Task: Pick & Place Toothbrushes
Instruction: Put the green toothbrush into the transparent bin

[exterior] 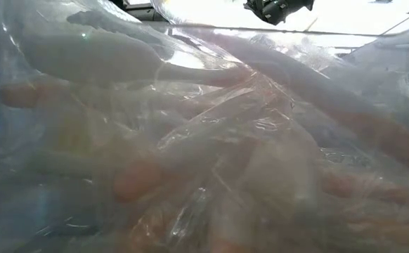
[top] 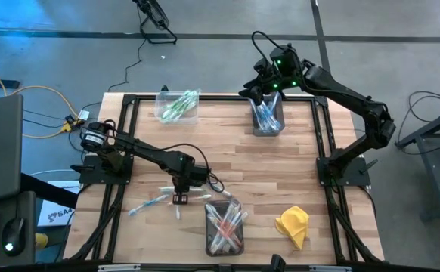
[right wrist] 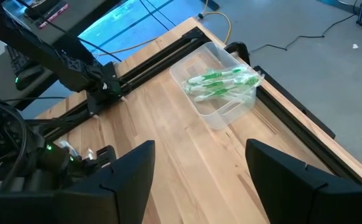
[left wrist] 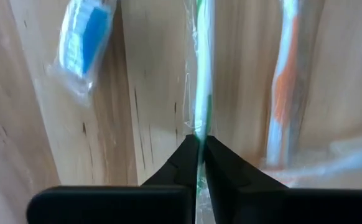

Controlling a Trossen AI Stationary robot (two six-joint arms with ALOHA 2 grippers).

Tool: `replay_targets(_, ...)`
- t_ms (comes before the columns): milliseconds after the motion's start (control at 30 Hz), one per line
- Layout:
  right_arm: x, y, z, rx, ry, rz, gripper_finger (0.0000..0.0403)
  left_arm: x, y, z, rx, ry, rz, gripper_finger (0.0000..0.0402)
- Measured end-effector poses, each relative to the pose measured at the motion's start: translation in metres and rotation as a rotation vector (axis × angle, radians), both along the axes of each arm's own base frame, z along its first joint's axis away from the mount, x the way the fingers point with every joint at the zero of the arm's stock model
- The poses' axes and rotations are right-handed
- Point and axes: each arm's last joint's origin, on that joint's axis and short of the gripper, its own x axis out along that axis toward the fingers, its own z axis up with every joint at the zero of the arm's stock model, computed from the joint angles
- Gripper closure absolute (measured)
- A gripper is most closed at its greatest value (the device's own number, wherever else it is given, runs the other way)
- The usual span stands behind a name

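1. Left gripper (left wrist: 199, 146), lower centre of the high view, pinches a green toothbrush (left wrist: 201, 74) on the table, likely for sorting into the green-brush bin (top: 178, 106).
2. Right gripper (right wrist: 199, 165) hangs open over the blue-brush bin (top: 268, 117), upper centre, probably just emptied.

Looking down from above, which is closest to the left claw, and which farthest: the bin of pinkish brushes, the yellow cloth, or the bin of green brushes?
From the left gripper, low on the table:
1. Bin of pink-red toothbrushes, just beside it, near the front edge.
2. Bin of green toothbrushes, at the far edge.
3. Yellow cloth, toward the right arm's side.
The last is clearly the farthest.
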Motion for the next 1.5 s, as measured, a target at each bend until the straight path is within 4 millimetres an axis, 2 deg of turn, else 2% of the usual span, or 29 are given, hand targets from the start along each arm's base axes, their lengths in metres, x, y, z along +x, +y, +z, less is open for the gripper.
replay_targets(300,0.0,0.0,0.0,0.001,0.0,0.001,0.016,-0.013,0.002,0.0,0.022,0.133,0.0,0.0398)
replay_targets(600,0.0,0.0,0.0,0.0,0.0,0.002,0.016,-0.015,0.004,0.008,0.082,0.163,0.001,0.0399)
replay_targets(767,0.0,0.0,0.0,-0.003,0.0,0.002,0.016,-0.009,0.009,0.03,0.164,0.17,-0.027,0.04)
replay_targets(900,0.0,0.0,0.0,-0.002,0.0,0.003,0.016,-0.003,0.021,0.051,0.196,0.179,-0.002,0.04)
replay_targets(1233,0.0,0.0,0.0,0.002,-0.002,0.006,0.016,0.001,0.065,0.11,0.352,0.217,0.093,0.04)
replay_targets(1367,0.0,0.0,0.0,0.001,-0.002,0.007,0.016,-0.002,0.084,0.13,0.405,0.234,0.148,0.04)
replay_targets(1500,0.0,0.0,0.0,0.0,-0.001,0.007,0.016,-0.004,0.104,0.146,0.405,0.181,0.225,0.04)
